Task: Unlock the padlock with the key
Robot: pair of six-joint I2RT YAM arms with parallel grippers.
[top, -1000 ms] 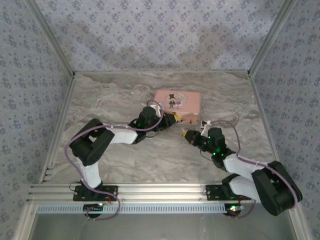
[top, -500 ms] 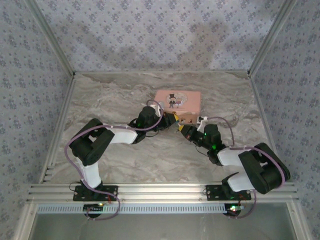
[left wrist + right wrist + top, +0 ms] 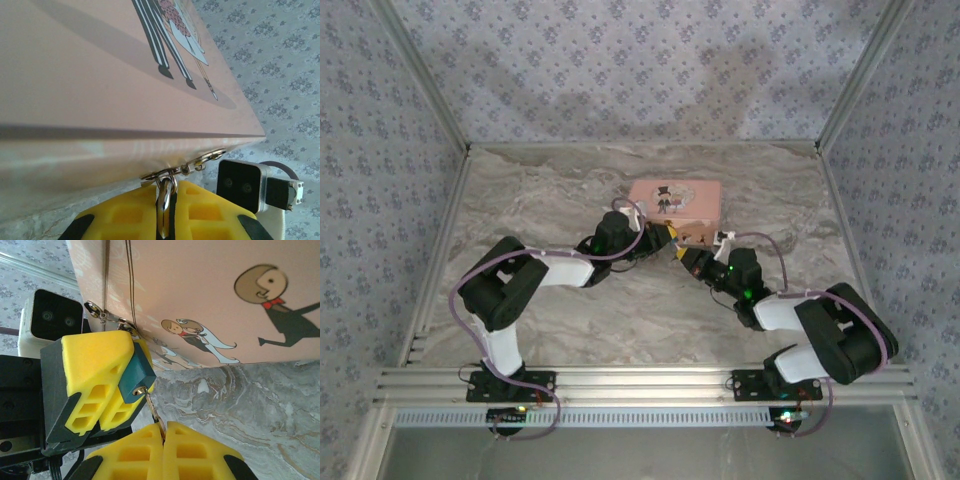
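Note:
The padlock (image 3: 136, 374) is small with a dark body, and its silvery shackle (image 3: 165, 200) hangs through the hasp on the pink tin (image 3: 100, 75). My left gripper (image 3: 170, 186) is shut on the padlock, its yellow fingers (image 3: 95, 370) on both sides of the body. My right gripper (image 3: 164, 426) is shut on a thin brass key (image 3: 154, 410), whose tip sits in the keyhole at the padlock's bottom. In the top view the left gripper (image 3: 658, 240) and right gripper (image 3: 686, 258) meet at the front edge of the pink tin (image 3: 675, 200).
The tin with the cartoon couple lies on the marbled table (image 3: 550, 190), ringed by patterned walls (image 3: 640, 70). An aluminium rail (image 3: 640, 380) runs along the near edge. The right wrist's camera block (image 3: 240, 185) sits close behind the left fingers.
The right arm has folded in and carried its gripper up and left to the padlock, mostly in the first half second. The left gripper has stayed at the tin's front.

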